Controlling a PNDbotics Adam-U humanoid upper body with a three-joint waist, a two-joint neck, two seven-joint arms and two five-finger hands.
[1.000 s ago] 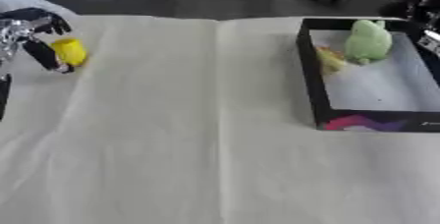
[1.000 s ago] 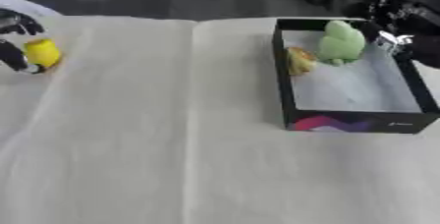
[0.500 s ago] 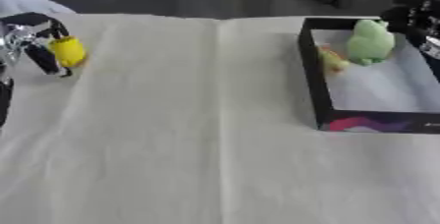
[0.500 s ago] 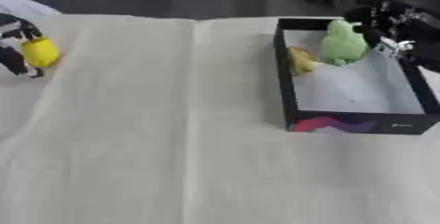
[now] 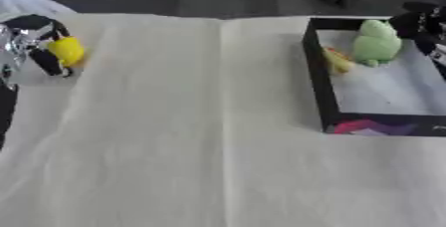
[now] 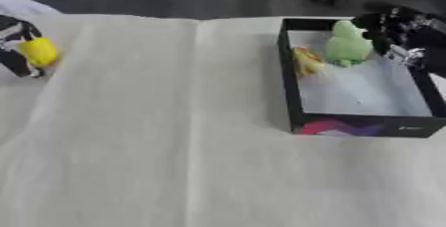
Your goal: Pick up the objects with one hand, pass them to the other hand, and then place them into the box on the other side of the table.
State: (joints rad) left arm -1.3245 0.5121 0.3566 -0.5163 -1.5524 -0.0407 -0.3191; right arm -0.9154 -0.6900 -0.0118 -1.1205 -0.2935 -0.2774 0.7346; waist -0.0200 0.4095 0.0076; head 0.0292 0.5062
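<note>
Yellow object (image 5: 67, 51), small and rounded, sits at the far-left edge of the table, well apart from the box (image 6: 294, 101) and on the opposite side of the cream cloth (image 5: 200, 136) from it. Left hand (image 5: 35, 42) is at the same spot, its black fingers curled around the yellow object, one finger running down just beside it toward the cloth; whether the object is lifted clear of the cloth cannot be told. Box is black-walled with a pale floor and a coloured patch on its near wall, standing on the cloth at the right. Inside the box, against its far wall, a green plush toy (image 6: 348, 44) stands upright, and a smaller yellow-orange item (image 6: 305, 60) lies just beside it, against the box's left wall. Right hand (image 6: 402, 34) is over the box's far-right corner, close beside the green plush toy; contact and the set of its fingers cannot be told.
</note>
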